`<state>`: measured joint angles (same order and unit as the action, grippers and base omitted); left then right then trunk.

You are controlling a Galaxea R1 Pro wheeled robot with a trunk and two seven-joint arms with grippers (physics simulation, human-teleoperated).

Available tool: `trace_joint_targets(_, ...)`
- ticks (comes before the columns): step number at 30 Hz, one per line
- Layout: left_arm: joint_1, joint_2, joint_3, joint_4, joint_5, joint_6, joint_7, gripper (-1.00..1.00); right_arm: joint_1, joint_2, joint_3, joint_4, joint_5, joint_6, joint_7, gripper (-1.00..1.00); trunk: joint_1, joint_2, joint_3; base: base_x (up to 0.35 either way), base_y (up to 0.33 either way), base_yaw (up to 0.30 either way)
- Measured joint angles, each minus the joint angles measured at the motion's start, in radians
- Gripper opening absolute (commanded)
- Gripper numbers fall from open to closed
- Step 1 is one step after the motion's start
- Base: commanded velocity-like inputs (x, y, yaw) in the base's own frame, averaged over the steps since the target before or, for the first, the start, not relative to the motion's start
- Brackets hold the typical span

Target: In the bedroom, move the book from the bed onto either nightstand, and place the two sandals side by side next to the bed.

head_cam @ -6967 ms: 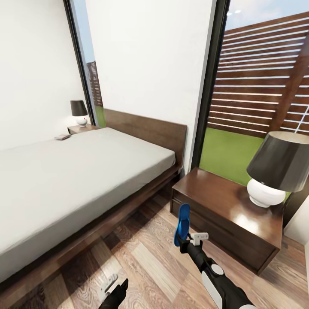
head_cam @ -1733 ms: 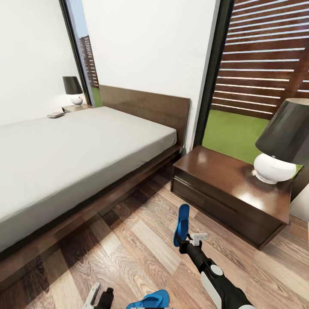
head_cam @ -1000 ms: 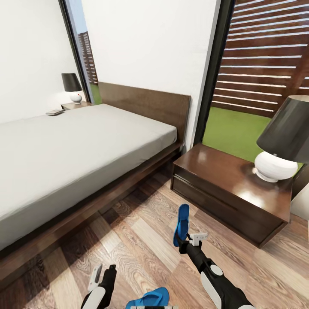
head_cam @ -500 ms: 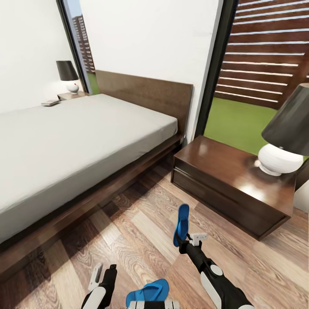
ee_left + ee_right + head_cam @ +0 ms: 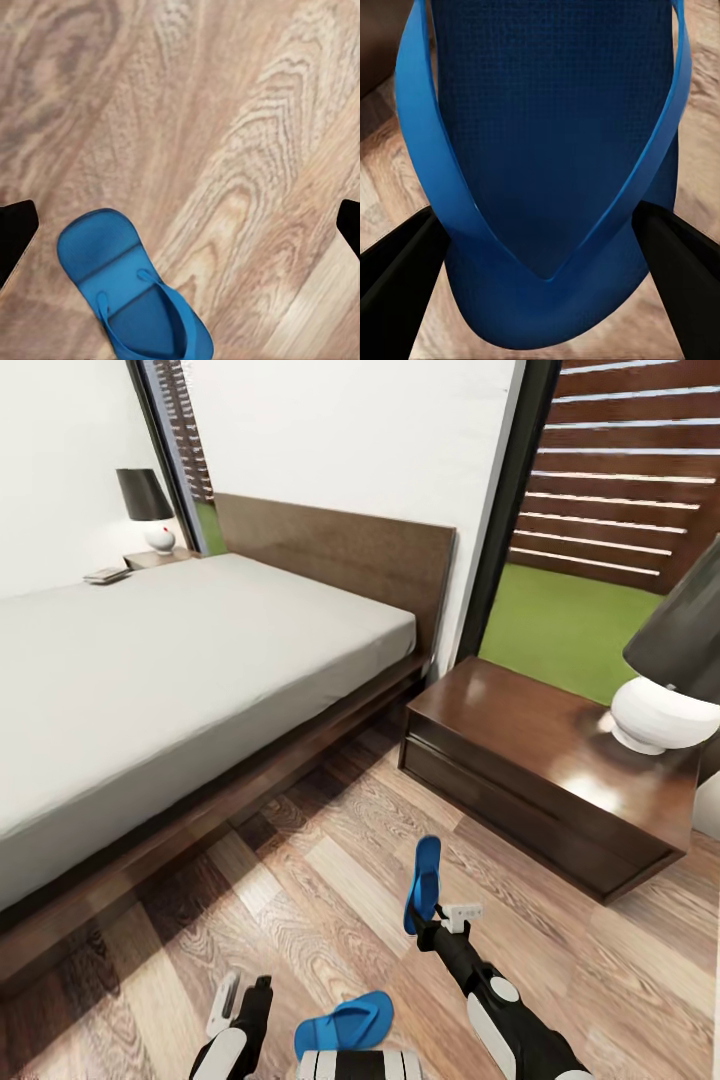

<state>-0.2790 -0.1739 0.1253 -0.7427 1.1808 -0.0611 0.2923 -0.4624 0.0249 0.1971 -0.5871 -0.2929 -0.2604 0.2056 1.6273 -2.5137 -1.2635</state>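
White walls and tall dark-framed windows close in the bedroom, with green grass and a slatted fence outside. Brown wood planks cover the floor (image 5: 330, 880). The bed (image 5: 180, 660) is low and wide, with a dark wood frame, a plain headboard and a bare grey mattress.

A small flat thing, likely the book (image 5: 104, 575), lies at the far edge of the mattress, just beside the far nightstand (image 5: 160, 558). It is too small to read any words on it. No other writing can be seen anywhere.

The near nightstand (image 5: 520, 770) stands beside the head of the bed, glossy and dark, with a lamp (image 5: 665, 690) on top. Another lamp (image 5: 145, 508) sits on the far nightstand.

The right arm reaches forward and low over the floor. The right gripper (image 5: 432, 915) is clamped on one blue sandal (image 5: 424, 884), which stands up on end above the planks. From the right wrist camera the sandal (image 5: 544, 172) is very close, its straps meeting in a V, with a dark finger (image 5: 397, 289) on each side of it.

The left arm is bent low. The left gripper (image 5: 238, 1000) points at the floor with its fingers spread wide and nothing between them. The other sandal (image 5: 345, 1025) lies flat on the floor just beside it. The left wrist camera looks straight down on that sandal (image 5: 131, 292) and shows its straps and the wood grain under it
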Motion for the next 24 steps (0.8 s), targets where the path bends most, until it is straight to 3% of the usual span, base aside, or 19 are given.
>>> trace_joint_targets(3, 0.0, 0.0, 0.0, 0.0, 0.0, 0.001, 0.0, 1.0, 0.0, 0.0, 0.0, 0.0, 0.0, 0.0, 0.0, -1.0, 0.001, -0.001, -0.012, 0.0, 0.0, 0.0)
trace_joint_targets(10, 0.0, 0.0, 0.0, -0.001, 0.0, 0.055, -0.001, 1.0, 0.0, 0.0, 0.0, 0.0, 0.0, 0.0, 0.0, -1.0, 0.001, -0.001, -0.012, 0.0, 0.0, 0.0)
trace_joint_targets(17, 0.0, 0.0, 0.0, -0.002, 0.001, 0.063, -0.001, 1.0, 0.0, 0.0, 0.0, 0.0, 0.0, 0.0, 0.0, -1.0, 0.004, -0.002, -0.039, 0.0, 0.0, 0.0)
trace_joint_targets(21, 0.0, 0.0, 0.004, -0.004, 0.0, 0.069, 0.0, 1.0, 0.0, 0.0, 0.0, 0.0, 0.0, 0.0, 0.0, -1.0, 0.004, -0.002, -0.039, 0.0, 0.0, 0.0)
trace_joint_targets(24, 0.0, 0.001, 0.009, -0.004, 0.006, 0.136, -0.004, 1.0, 0.0, 0.0, 0.0, 0.0, -0.001, 0.0, 0.0, -1.0, 0.004, -0.002, -0.039, 0.0, 0.0, 0.0)
